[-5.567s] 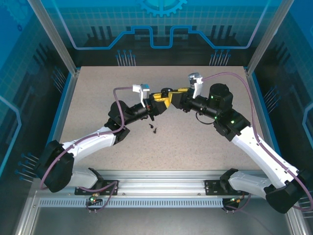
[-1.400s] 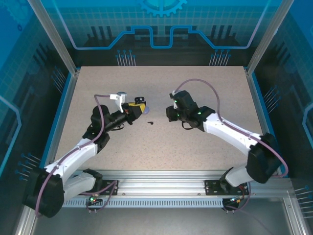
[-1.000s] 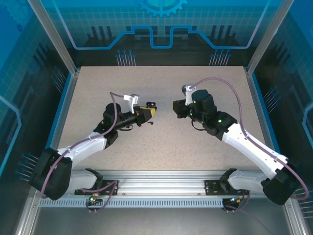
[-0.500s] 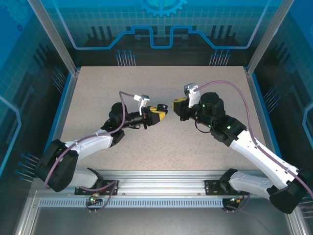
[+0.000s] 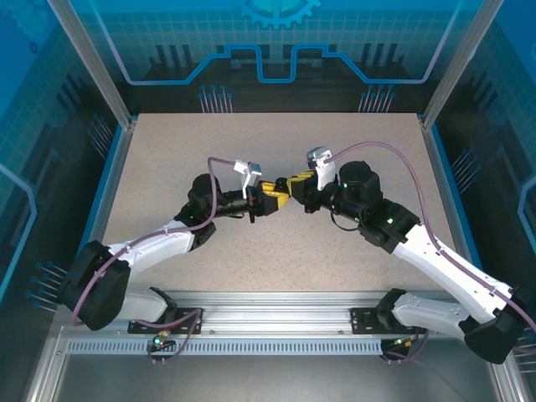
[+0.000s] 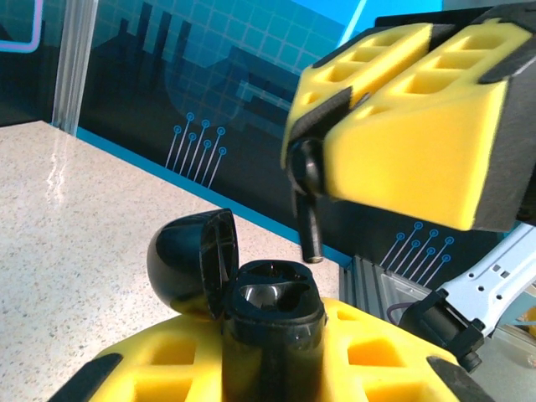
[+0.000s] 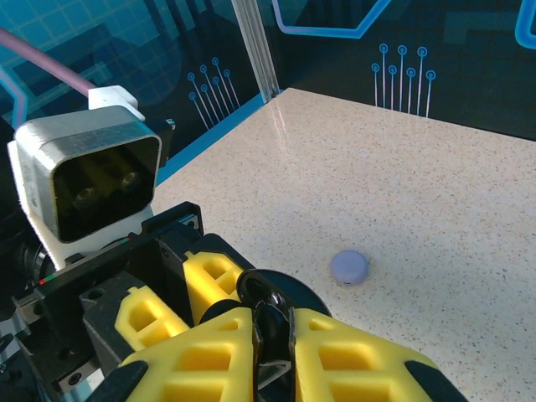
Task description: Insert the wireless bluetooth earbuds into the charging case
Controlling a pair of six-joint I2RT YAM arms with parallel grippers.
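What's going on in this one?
The left gripper holds a black charging case upright, its lid flipped open. The right gripper pinches a black earbud, stem pointing down, just above the case's open wells. The earbud is not yet seated. A small pale lavender round case lies apart on the table.

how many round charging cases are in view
2: open black round case in the left gripper; closed pale lavender round case on the table. More may be hidden.
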